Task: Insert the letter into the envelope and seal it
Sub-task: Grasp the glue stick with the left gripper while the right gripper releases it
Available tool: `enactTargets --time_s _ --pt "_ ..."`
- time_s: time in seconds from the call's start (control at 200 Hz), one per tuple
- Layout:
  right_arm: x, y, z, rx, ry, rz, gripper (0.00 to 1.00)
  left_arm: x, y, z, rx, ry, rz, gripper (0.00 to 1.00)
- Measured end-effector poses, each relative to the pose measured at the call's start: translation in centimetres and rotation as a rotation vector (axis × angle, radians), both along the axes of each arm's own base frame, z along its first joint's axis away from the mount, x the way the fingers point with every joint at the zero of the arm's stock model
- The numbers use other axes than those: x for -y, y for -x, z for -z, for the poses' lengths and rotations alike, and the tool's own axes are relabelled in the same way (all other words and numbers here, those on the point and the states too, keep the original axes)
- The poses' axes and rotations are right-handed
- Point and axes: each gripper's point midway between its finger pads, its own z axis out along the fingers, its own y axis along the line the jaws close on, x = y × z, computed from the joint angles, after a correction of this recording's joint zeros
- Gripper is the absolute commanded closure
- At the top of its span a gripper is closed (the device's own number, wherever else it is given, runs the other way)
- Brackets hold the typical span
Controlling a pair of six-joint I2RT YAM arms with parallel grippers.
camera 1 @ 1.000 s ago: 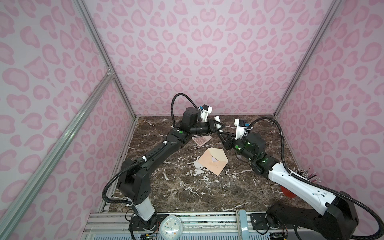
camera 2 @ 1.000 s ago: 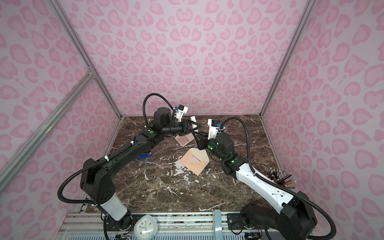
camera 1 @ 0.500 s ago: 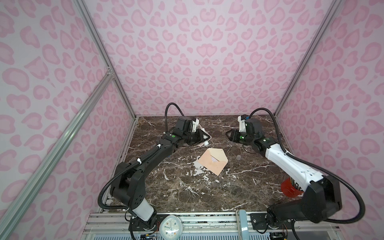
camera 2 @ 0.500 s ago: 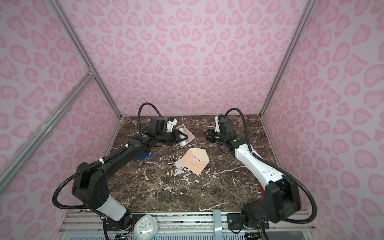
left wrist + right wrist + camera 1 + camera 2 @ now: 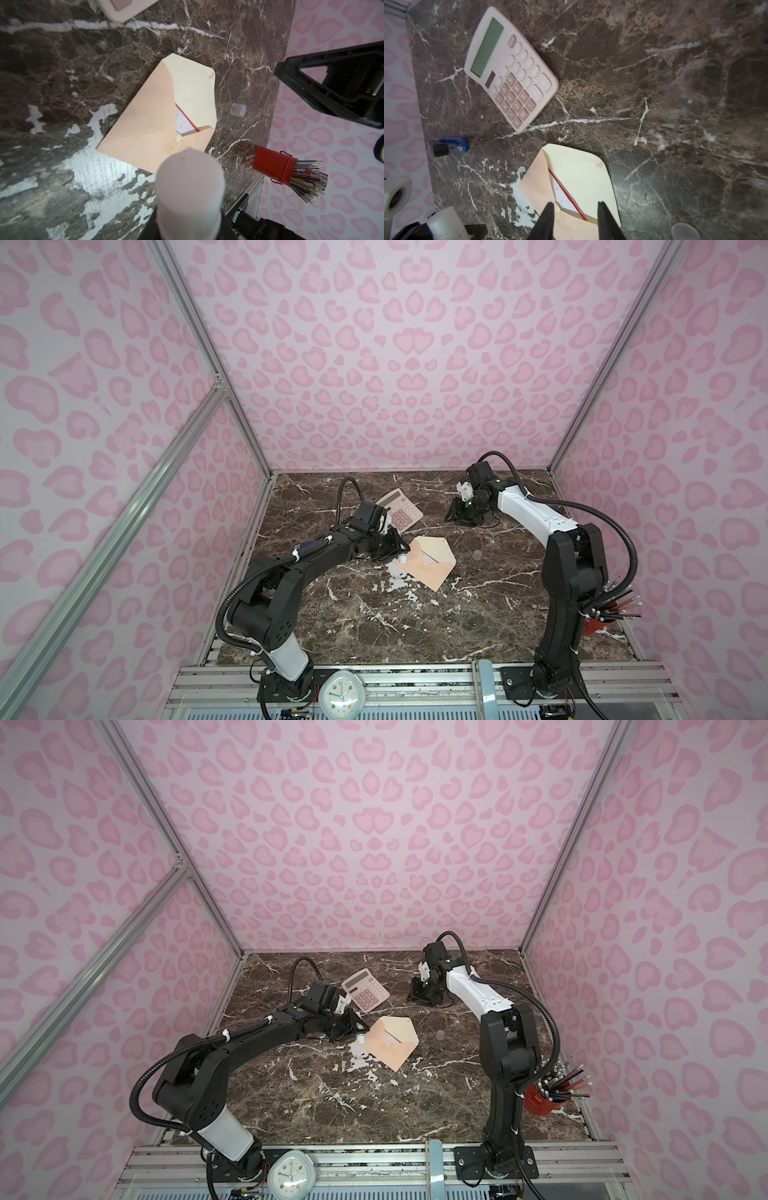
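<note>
Envelope (image 5: 426,572) — beside glue stick (image 5: 402,559) in left hand (image 5: 395,549)

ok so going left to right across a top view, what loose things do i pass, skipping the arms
clock → envelope → clear cap → red pencil cup; calculator left out, since it overlaps the envelope sideways

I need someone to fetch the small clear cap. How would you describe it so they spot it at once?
On the dark marble table, find the peach envelope near the middle. Just beyond its open cream flap, on the side toward the red pencil cup, sits a small cap: the only see-through thing there.
</note>
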Motion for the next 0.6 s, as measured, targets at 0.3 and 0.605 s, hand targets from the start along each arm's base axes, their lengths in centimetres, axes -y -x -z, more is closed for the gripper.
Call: enactTargets --time_s 0.3,0.605 --pt "-0.4 1.0 3.2 -0.097 -0.001 -0.090 0.53 0.3 -0.2 2.8 -0.054 0.010 -0.012 0.96" --pt "0.6 5.4 5.2 -0.194 0.026 -0.130 0.57 -0.7 -0.9 4.0 -0.067 -0.004 -0.021 0.96"
